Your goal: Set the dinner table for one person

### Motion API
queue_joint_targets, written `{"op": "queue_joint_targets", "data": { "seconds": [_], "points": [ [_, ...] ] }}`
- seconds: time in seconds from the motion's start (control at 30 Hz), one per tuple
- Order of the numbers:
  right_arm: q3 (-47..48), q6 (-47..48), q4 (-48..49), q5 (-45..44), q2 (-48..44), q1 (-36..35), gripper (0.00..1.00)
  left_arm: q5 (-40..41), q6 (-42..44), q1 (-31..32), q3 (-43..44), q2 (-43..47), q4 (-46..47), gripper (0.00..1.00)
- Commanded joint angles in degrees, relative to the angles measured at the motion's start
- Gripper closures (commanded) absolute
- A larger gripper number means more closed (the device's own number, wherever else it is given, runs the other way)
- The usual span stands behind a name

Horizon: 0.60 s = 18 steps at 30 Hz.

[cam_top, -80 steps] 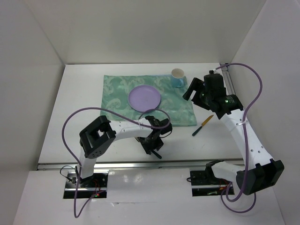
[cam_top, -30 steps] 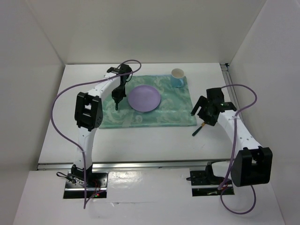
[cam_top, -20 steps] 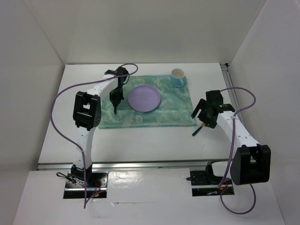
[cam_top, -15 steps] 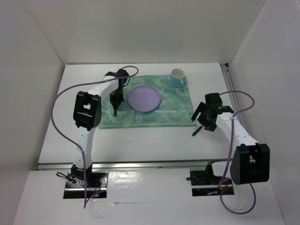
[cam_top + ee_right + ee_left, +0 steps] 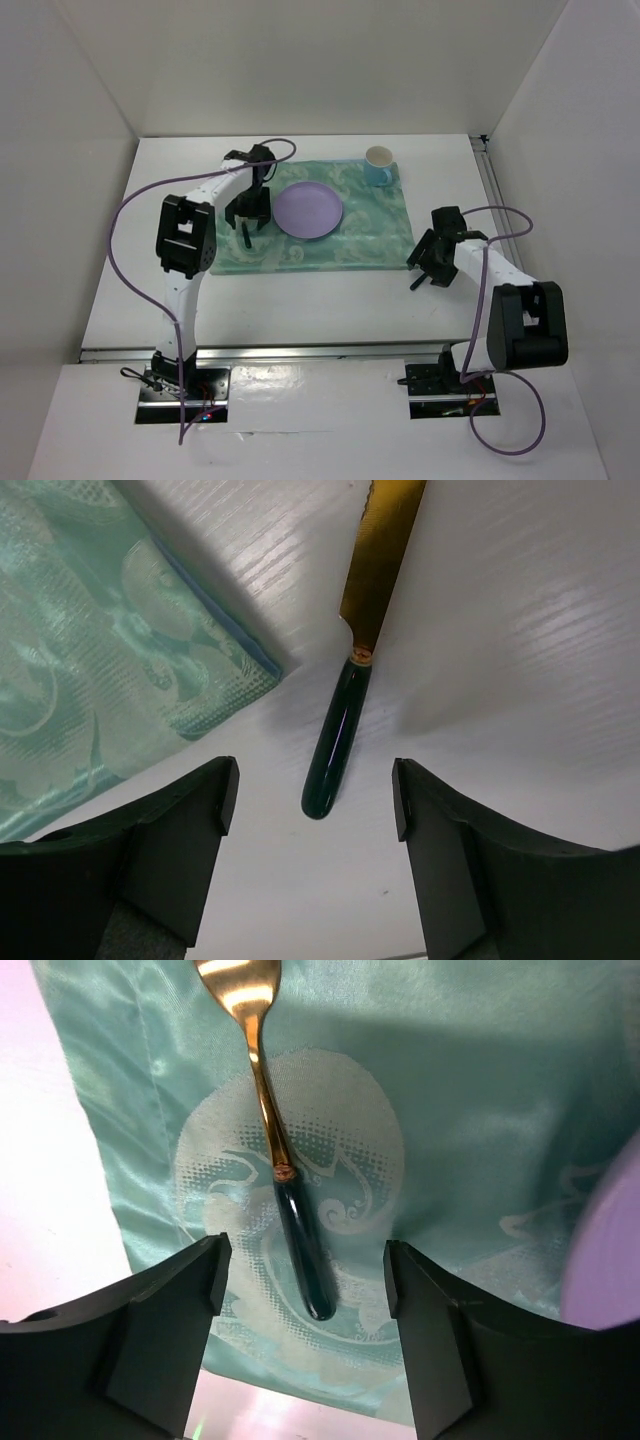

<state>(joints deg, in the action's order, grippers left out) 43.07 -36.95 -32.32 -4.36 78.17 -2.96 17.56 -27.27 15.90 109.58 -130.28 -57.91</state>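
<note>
Though gripping nothing, hovering left gripper (image 5: 305, 1255), fingers apart, over fork (image 5: 262, 1110) on teal mat (image 5: 480, 1110); holding right gripper (image 5: 312, 770), likewise parted, over knife (image 5: 372, 590) lying on dinner table (image 5: 520, 680) just beside its corner.

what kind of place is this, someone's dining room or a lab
Most likely a robot lab test cell, not a home. Bare white walls box in the white tabletop, the left arm and right arm are mounted at its near edge, and a teal mat holds one purple plate.
</note>
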Motion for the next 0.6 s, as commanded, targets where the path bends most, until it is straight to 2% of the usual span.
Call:
{"op": "queue_joint_targets", "data": {
  "seconds": [0.0,0.03,0.27,0.33,0.37,0.47,0.5,0.57],
  "points": [
    [-1.49,-1.20,5.41,-2.05,2.15,0.41,0.26,-0.34,-0.42,0.10,3.89,5.73,-2.20,0.19],
    [-1.50,-1.20,5.42,-2.06,2.68,0.41,0.31,-0.34,-0.42,0.10,4.84,7.65,-2.21,0.19],
    [-2.02,-2.24,8.32,-3.90,6.99,0.41,0.43,-3.05,-0.94,1.15,6.52,16.71,-3.44,0.19],
    [-2.02,-2.95,8.32,-4.60,7.61,0.41,0.57,-3.59,-0.95,1.15,6.52,19.70,-3.44,0.19],
    [-2.02,-3.48,7.63,-5.56,7.61,0.41,0.72,-4.28,-0.95,1.15,6.52,21.28,-3.44,0.19],
    [-0.97,-2.96,4.46,-9.95,3.76,0.41,0.96,-4.99,-0.95,1.15,7.05,23.22,-2.91,0.19],
    [0.77,-2.34,2.28,-12.66,1.13,0.41,1.00,-5.86,-0.95,1.15,7.57,24.27,-2.91,0.19],
    [3.32,0.72,0.33,-14.70,-1.52,0.41,1.00,-6.39,-1.56,1.15,7.58,24.81,-2.91,0.19]
  ]
}}
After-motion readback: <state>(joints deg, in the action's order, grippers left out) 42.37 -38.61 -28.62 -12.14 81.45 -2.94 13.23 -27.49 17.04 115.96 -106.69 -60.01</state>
